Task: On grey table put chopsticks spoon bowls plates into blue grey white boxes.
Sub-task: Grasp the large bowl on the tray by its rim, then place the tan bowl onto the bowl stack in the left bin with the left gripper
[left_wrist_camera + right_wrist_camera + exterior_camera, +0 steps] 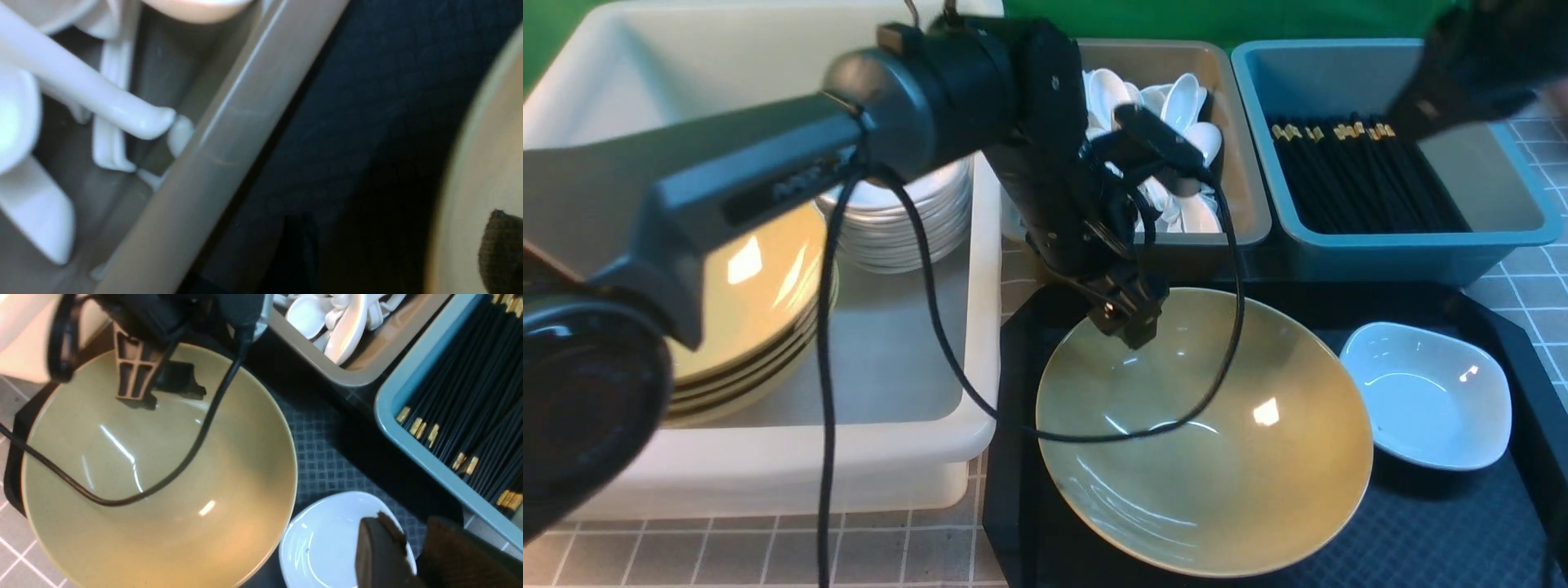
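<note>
left gripper [1131,327], jaws spread and empty, is hovering over the far rim of the bowl [1241,490] on the tray [1421,531], probably lining up to pinch that rim for the white box [768,482]

3 boxes [768,474], 1 tray [1421,531], 1 bowl [1201,457] & 1 plate [1421,400] on it

**Grey tiled table: three boxes and one tray**

The grey table [768,555] carries a large milky-white box [907,457] on its left side. To the right of this, toward the far edge, a grey-brown box [1250,204] and a teal-blue box [1405,261] stand side by side. A black tray [1421,531] lies nearer, just beside the white box.
</note>
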Controlling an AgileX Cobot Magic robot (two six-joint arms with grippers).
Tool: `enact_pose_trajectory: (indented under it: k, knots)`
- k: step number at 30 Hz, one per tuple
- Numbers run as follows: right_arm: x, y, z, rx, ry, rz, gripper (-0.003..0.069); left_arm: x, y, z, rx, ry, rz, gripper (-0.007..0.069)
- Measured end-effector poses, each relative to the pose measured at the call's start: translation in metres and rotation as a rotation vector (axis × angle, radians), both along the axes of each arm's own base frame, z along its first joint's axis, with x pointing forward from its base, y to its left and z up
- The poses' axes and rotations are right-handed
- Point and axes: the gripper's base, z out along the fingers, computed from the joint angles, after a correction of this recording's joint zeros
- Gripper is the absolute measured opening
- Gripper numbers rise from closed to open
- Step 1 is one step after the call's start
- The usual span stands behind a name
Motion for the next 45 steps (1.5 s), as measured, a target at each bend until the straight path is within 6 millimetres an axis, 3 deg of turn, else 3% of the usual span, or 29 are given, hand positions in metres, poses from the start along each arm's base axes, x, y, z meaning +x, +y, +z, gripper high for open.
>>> enact_pose_trajectory:
  k: [6,13,17,18,22,26,28,31,36,40,45]
  knots:
    - [-0.001,0.000,0.000,-0.003,-0.002,0.006,0.0146,-0.003,-0.003,-0.008,-0.010,0.066,0.006,0.0109]
    - [-0.008,0.008,0.004,0.005,-0.014,0.050,0.0097,-0.014,-0.003,0.013,-0.062,0.145,0.013,0.0020]
    - [-0.029,0.029,0.013,0.016,-0.047,0.154,0.0045,-0.028,0.014,0.069,-0.095,0.046,-0.002,0.0011]
    - [-0.036,0.035,0.015,0.022,-0.055,0.187,0.0031,-0.035,0.029,0.098,-0.114,-0.014,0.010,0.0010]
    - [-0.057,0.062,0.027,0.041,-0.092,0.323,0.0006,-0.061,0.090,0.182,-0.238,-0.163,0.127,0.0009]
    - [-0.074,0.085,0.039,0.064,-0.133,0.440,0.0005,-0.091,0.170,0.224,-0.315,-0.252,0.345,0.0008]
    - [-0.078,0.094,0.043,0.072,-0.144,0.479,0.0005,-0.103,0.210,0.225,-0.323,-0.269,0.491,0.0008]
    - [-0.081,0.111,0.044,0.075,-0.145,0.531,0.0005,-0.118,0.274,0.208,-0.310,-0.269,0.758,0.0008]
    - [-0.075,0.134,0.035,0.066,-0.119,0.576,0.0005,-0.132,0.346,0.173,-0.343,-0.238,1.079,0.0008]
    - [-0.070,0.145,0.028,0.053,-0.098,0.587,0.0005,-0.124,0.374,0.148,-0.384,-0.239,1.208,0.0008]
    - [-0.067,0.148,0.024,0.043,-0.093,0.595,0.0005,-0.102,0.385,0.116,-0.360,-0.169,1.234,0.0024]
